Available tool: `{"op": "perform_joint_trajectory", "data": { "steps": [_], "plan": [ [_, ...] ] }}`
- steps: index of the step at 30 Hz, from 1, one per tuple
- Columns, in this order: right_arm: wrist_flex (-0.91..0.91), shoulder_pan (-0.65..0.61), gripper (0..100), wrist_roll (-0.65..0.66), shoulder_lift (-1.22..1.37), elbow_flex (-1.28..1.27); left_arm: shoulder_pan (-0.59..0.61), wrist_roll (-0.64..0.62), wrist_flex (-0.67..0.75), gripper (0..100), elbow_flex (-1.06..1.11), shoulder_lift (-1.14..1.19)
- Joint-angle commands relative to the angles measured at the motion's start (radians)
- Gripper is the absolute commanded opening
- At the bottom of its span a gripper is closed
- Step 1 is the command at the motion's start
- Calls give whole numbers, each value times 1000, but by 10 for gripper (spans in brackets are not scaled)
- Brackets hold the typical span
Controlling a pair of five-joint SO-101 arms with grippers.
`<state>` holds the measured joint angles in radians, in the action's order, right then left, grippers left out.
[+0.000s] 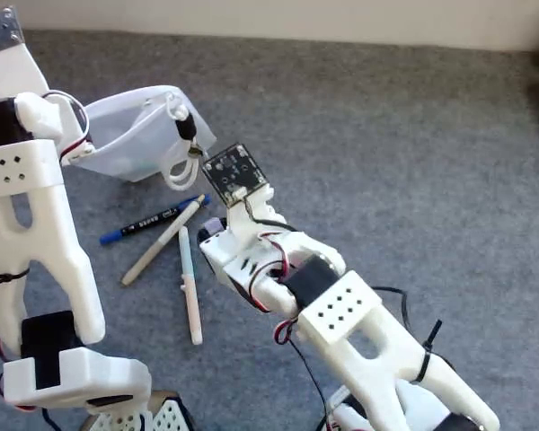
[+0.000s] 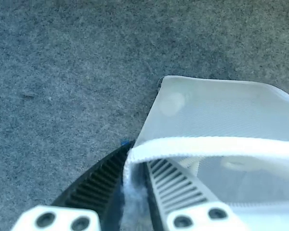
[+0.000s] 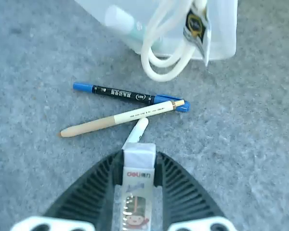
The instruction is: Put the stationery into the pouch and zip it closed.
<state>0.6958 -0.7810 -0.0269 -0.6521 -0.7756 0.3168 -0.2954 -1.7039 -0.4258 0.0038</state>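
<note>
From above, the translucent white pouch (image 1: 130,135) sits on the grey carpet (image 1: 386,135), with a white cord loop (image 1: 175,172) hanging at one end. Just beside it lie a blue-and-black pen (image 1: 148,221), a beige pen (image 1: 160,244) touching it at one end, and a white pen (image 1: 190,292).

In the left wrist view, the left end effector (image 2: 137,154) is pinched onto the pouch's white rim.

In the right wrist view, the right end effector (image 3: 138,156) is clamped on an eraser (image 3: 137,187). Its paper sleeve carries a red logo and a small cartoon figure. A white-and-teal item (image 3: 123,20) shows through the pouch wall. A black-and-gold tag (image 3: 195,26) hangs by the loop. The black barrel bears white lettering.
</note>
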Motion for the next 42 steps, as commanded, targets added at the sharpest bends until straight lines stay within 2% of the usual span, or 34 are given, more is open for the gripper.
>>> {"op": "perform_joint_trajectory", "data": {
  "steps": [1,10,24,28,42],
  "plan": [
    [-130,-1,5,-15,-87,-50,-25,-5,0,6,13,10],
    [-549,-1,5,-11,-278,-340,-77,-3,5,6,31,10],
    [-591,31,5,-15,-308,-369,-79,-49,18,6,91,-124],
    [-714,48,5,-15,-308,-360,-79,-46,55,6,136,-124],
    [-1162,13,5,-14,-308,-358,-79,-49,51,5,142,-124]
  ]
}}
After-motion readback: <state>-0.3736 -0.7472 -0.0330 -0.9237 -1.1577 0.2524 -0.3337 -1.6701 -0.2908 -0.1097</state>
